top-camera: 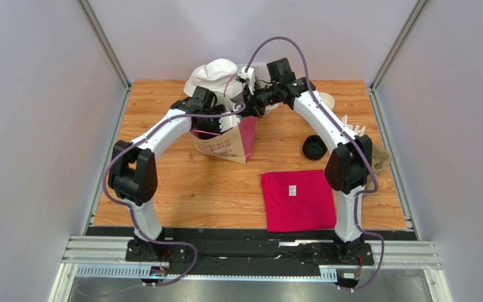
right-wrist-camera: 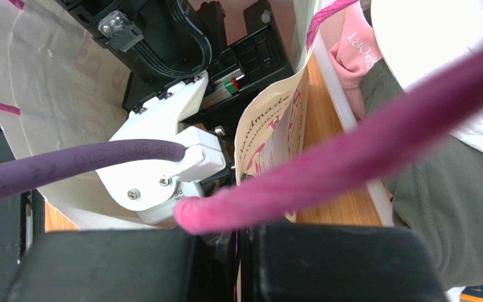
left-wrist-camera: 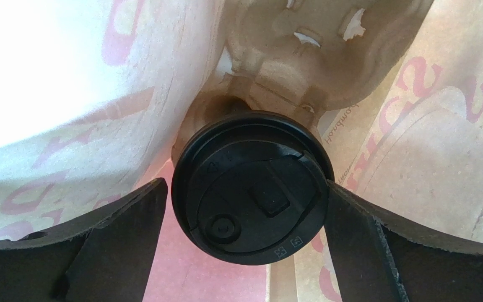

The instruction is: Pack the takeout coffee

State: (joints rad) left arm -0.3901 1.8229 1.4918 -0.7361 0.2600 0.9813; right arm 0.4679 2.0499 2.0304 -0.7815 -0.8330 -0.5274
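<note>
- The counter carries an open paper bag. A magenta cloth and loose black lids lie well apart to its right.
- The right claw is pressed together on the bag's pink handle.
- A pulp carrier lies in the bag beyond the cup. It and the bag walls crowd the space.
- The takeout coffee stands inside the bag, its lid between the open jaws of the left claw.
- It is probably light, thin-walled and spillable, so it is best gripped gently just below the lid and kept upright.
</note>
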